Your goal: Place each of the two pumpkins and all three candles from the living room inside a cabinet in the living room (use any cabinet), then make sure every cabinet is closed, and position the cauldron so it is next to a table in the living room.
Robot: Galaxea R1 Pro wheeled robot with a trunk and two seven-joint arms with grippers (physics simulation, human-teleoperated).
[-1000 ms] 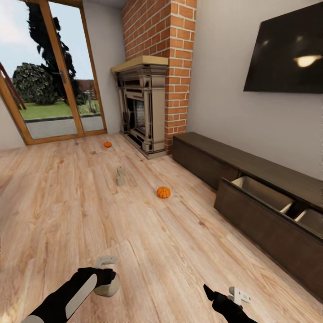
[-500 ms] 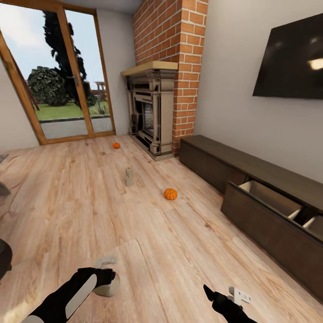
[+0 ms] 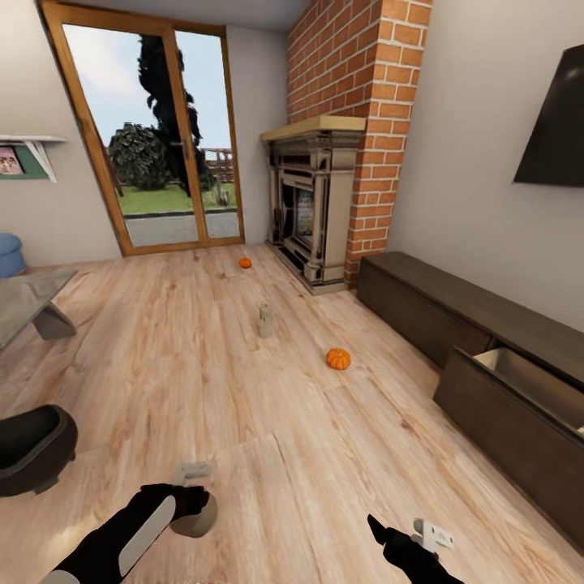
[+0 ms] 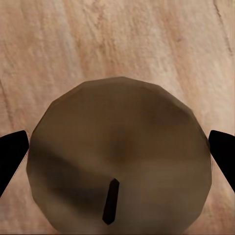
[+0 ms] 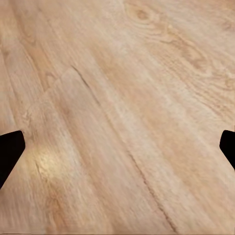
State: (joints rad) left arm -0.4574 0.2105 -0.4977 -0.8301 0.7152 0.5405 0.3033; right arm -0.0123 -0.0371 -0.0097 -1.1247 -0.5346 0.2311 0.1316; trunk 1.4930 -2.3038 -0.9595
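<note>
The left end effector [image 4: 117,152] is clamped on a candle [image 4: 120,156], a fat beige cylinder with a dark wick; in the left wrist view its two black fingertips [image 4: 12,152] press against the candle's sides above the wood floor [image 4: 122,39]. In the head view that end effector [image 3: 191,499] hangs low at near left, the candle [image 3: 195,519] under it. The right end effector [image 5: 117,147] is spread wide with nothing between its fingertips, bare floor beneath; in the head view it [image 3: 405,535] sits at near right. Farther out on the floor a pumpkin [image 3: 338,358] lies right of centre, another candle [image 3: 265,319] stands upright beyond it to the left, and a second pumpkin [image 3: 244,262] lies far off near the glass door [image 3: 162,138]. The cabinet [image 3: 454,316] runs along the right wall, its near drawer [image 3: 519,397] pulled open with a pale inside. A black cauldron [image 3: 32,446] sits at the left edge, near the corner of a grey surface [image 3: 28,296]. A fireplace [image 3: 312,207] stands at the far wall beside a brick chimney [image 3: 365,97].
</note>
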